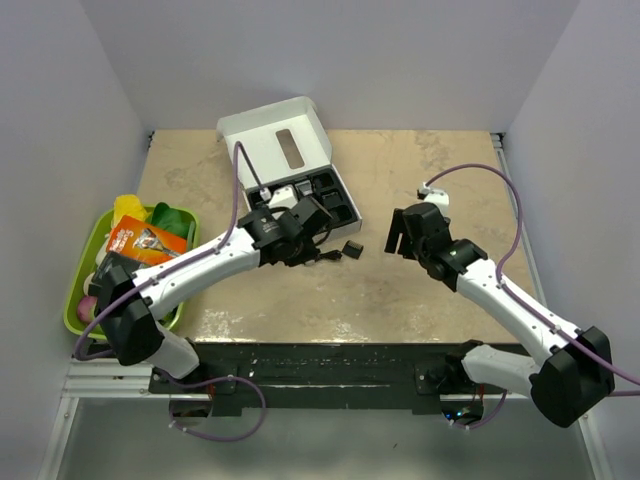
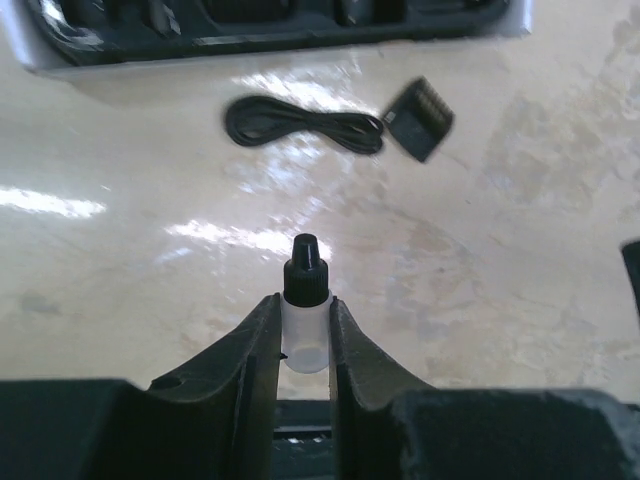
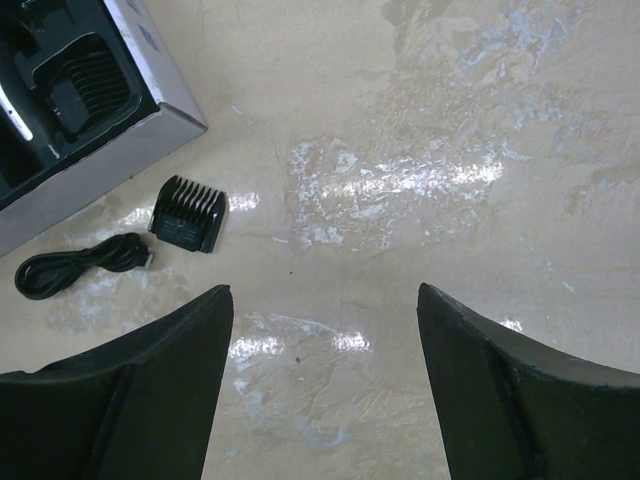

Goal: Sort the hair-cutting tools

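Here, left gripper (image 2: pixel 303 308) clenches small clear bottle (image 2: pixel 305 335) (black cap up); best held upright, lowered gently into box (image 1: pixel 310 130) insert at 12 o'clock. Right gripper (image 3: pixel 322 292) spread wide, empty. Cord (image 2: pixel 300 127), comb attachment (image 2: pixel 420 120) lie loose at 12 to 1 o'clock. Glossy beige marbled table (image 3: pixel 450 120), plain white walls (image 1: pixel 350 60).

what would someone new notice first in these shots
The left gripper pinches a small translucent bottle with a black cap over the beige table. Just beyond, a coiled thin black cord and a blocky black comb attachment lie beside the white box. The right gripper hangs open nearby.
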Controlling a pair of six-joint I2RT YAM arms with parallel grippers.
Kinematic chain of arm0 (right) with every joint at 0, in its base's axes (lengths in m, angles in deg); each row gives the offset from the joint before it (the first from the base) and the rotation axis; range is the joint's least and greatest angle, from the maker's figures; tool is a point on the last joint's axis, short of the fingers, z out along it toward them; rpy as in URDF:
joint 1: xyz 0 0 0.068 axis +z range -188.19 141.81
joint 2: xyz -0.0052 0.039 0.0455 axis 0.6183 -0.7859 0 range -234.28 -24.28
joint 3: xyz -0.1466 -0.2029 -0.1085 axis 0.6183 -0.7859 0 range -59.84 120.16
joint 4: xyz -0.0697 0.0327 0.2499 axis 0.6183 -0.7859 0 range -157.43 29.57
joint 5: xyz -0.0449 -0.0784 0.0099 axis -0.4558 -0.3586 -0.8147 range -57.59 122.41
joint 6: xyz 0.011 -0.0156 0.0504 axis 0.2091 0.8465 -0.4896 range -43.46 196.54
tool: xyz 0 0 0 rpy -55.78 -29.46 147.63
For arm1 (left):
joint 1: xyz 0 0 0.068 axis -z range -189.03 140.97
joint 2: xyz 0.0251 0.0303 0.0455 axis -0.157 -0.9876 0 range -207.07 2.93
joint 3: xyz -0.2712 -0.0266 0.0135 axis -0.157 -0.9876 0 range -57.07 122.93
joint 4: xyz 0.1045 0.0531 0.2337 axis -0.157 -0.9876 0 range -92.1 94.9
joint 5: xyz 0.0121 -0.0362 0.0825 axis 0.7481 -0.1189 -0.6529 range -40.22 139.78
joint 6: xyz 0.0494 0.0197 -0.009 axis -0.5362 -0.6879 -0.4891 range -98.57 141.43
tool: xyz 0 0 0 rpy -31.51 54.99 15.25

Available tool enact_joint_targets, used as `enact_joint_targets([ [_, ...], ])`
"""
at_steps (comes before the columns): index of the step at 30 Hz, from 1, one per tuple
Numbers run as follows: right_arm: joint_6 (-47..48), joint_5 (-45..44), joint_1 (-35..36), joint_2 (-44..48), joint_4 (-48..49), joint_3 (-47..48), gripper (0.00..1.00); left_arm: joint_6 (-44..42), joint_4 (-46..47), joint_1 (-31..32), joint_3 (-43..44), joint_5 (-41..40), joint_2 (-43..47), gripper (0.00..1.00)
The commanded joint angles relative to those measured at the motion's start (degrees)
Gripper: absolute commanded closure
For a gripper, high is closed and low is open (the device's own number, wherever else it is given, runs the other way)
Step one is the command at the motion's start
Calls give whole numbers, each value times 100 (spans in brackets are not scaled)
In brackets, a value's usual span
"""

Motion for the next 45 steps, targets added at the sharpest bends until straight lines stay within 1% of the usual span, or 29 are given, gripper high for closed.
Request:
enact_joint_targets([
  [1, -64, 171, -5, 156, 49, 27, 24, -828, -121, -578, -239, -333, 319, 100],
  [6, -46, 355, 4, 147, 49, 9, 24, -1680, 38, -1176, -29, -158, 65, 99],
  [9, -55, 356, 12, 208, 57, -78, 24, -2006, 239, -1484, -28, 35, -137, 99],
  [13, -29, 364, 21, 244, 101, -184, 24, -2288, 477, -1861, -11, 220, -453, 98],
  [16, -12, 382, 13, 217, 136, -202, 24, -2455, 548, -2020, 129, 299, -743, 97],
  [21, 24, 373, 13, 138, 198, -237, 24, -2596, 715, -2275, 261, 449, -1156, 97],
  [30, 33, 443, 21, 7, 382, -377, 24, -2701, 820, -2574, 393, 475, -1491, 97],
  [36, 15, 470, 21, -99, 453, -448, 24, -2666, 829, -2618, 367, 519, -1561, 97],
  [45, 6, 496, 39, -90, 435, -378, 22, -2587, 864, -2610, 244, 607, -1518, 90],
])
